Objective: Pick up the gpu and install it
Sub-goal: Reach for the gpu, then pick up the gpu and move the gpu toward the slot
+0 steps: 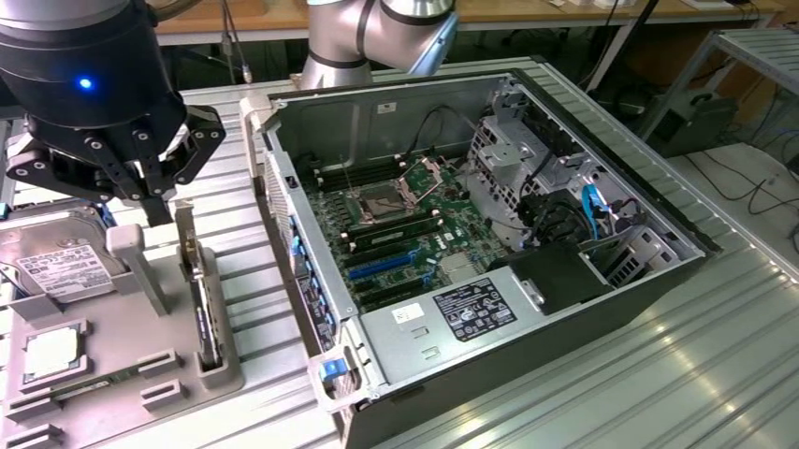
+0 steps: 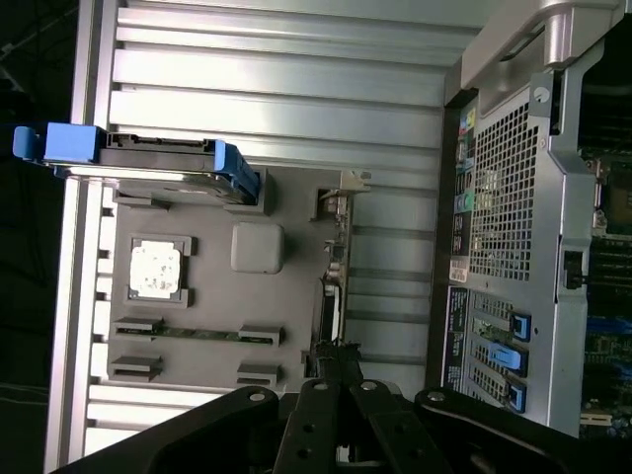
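- The gpu (image 1: 200, 299) is stood on edge in a grey tray (image 1: 125, 327), on the worktop at the exterior view's left of the open computer case (image 1: 413, 351).
- The gripper (image 1: 159, 213) is held above the tray's far part, near the gpu, with its jaws pressed together.

Glossy ribbed metal table (image 1: 675, 374); matt grey plastic tray (image 1: 125, 339)

Work surface is a ribbed aluminium table (image 1: 649, 374), with bright daylight glare at the lower right of the frame. A wooden bench edge (image 1: 549, 11) runs along the top. A grey metal rack (image 1: 749, 47) stands at the upper right, with a dark box (image 1: 693, 122) beneath it. Loose cables (image 1: 749, 187) lie on the pale floor (image 1: 774, 224) at the right edge.
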Available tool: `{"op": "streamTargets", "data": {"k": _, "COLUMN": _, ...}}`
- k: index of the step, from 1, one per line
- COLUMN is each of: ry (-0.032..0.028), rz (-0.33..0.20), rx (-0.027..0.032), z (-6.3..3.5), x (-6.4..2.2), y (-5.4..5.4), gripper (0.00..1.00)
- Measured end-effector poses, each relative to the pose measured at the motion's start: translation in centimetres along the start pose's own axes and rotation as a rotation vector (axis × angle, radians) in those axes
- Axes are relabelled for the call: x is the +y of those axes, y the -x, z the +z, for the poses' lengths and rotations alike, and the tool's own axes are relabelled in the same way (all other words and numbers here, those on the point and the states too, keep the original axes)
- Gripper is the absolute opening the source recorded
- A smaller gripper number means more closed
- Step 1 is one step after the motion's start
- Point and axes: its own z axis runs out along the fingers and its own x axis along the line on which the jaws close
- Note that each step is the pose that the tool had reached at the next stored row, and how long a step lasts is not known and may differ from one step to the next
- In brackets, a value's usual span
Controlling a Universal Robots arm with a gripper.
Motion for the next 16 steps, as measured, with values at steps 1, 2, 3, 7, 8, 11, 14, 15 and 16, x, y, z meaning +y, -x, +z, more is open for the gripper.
{"op": "streamTargets", "data": {"k": 1, "ry": 0.0, "rz": 0.0, "rx": 0.0, "z": 0.0, "x": 0.0, "y": 0.0, "gripper": 0.11}}
{"op": "streamTargets", "data": {"k": 2, "ry": 0.0, "rz": 0.0, "rx": 0.0, "z": 0.0, "x": 0.0, "y": 0.0, "gripper": 0.11}}
{"op": "streamTargets", "data": {"k": 3, "ry": 0.0, "rz": 0.0, "rx": 0.0, "z": 0.0, "x": 0.0, "y": 0.0, "gripper": 0.11}}
{"op": "streamTargets", "data": {"k": 7, "ry": 0.0, "rz": 0.0, "rx": 0.0, "z": 0.0, "x": 0.0, "y": -0.01, "gripper": 0.11}}
{"op": "streamTargets", "data": {"k": 8, "ry": 0.0, "rz": 0.0, "rx": 0.0, "z": 0.0, "x": 0.0, "y": -0.01, "gripper": 0.11}}
{"op": "streamTargets", "data": {"k": 11, "ry": 0.0, "rz": 0.0, "rx": 0.0, "z": 0.0, "x": 0.0, "y": -0.01, "gripper": 0.11}}
{"op": "streamTargets", "data": {"k": 14, "ry": 0.0, "rz": 0.0, "rx": 0.0, "z": 0.0, "x": 0.0, "y": -0.01, "gripper": 0.3}}
{"op": "streamTargets", "data": {"k": 15, "ry": 0.0, "rz": 0.0, "rx": 0.0, "z": 0.0, "x": 0.0, "y": -0.01, "gripper": 0.3}}
{"op": "streamTargets", "data": {"k": 16, "ry": 0.0, "rz": 0.0, "rx": 0.0, "z": 0.0, "x": 0.0, "y": -0.01, "gripper": 0.36}}
